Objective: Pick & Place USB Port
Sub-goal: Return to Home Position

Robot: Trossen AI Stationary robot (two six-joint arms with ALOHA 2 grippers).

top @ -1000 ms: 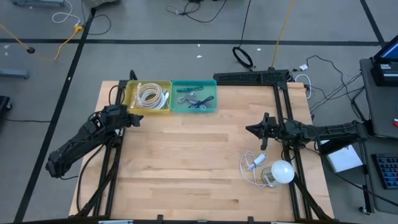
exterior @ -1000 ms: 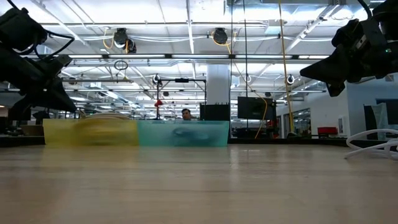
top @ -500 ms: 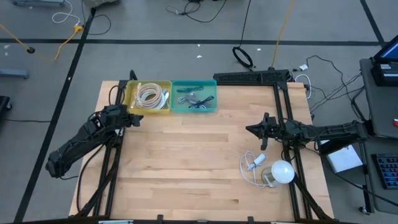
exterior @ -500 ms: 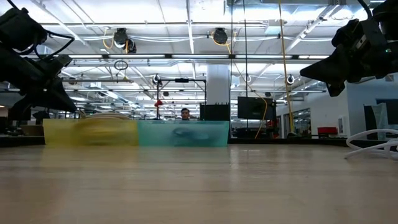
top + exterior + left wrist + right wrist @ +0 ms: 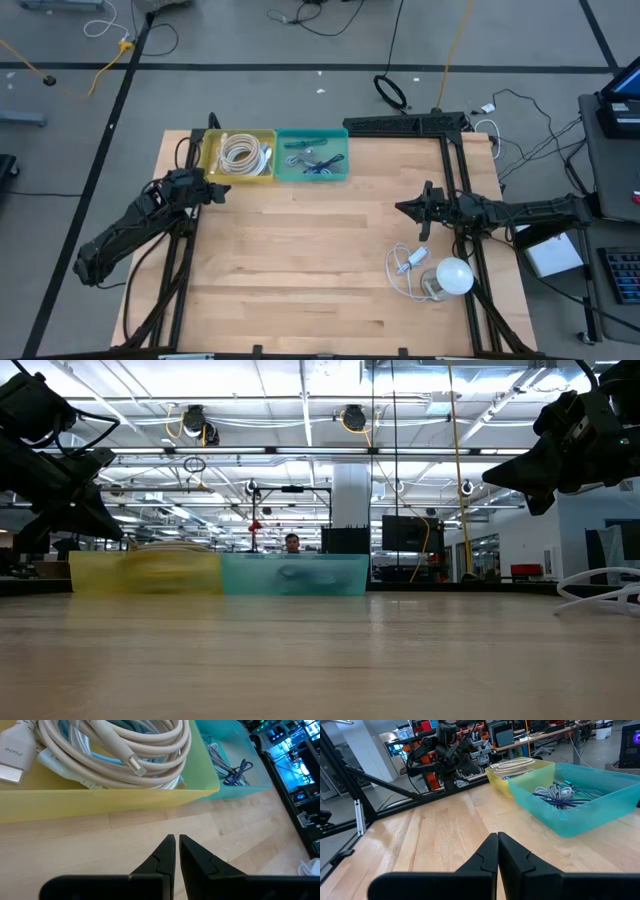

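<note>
A white USB cable [image 5: 407,263] lies loosely looped on the table near its right edge, beside a white round object [image 5: 453,275]. The yellow bin [image 5: 240,155] holds coiled white cables [image 5: 115,750]. The teal bin [image 5: 312,156] next to it holds dark and blue cables [image 5: 559,792]. My left gripper [image 5: 218,193] hovers shut just in front of the yellow bin's near wall [image 5: 100,802]. My right gripper [image 5: 400,208] hovers shut above the table's right half, pointing toward the bins, with the white cable behind and to the near side of it.
Both bins stand side by side at the table's far edge [image 5: 220,573]. Bare wood lies between the two arms [image 5: 310,260]. A black frame [image 5: 405,125] borders the far right corner. A person shows far behind the bins [image 5: 291,543].
</note>
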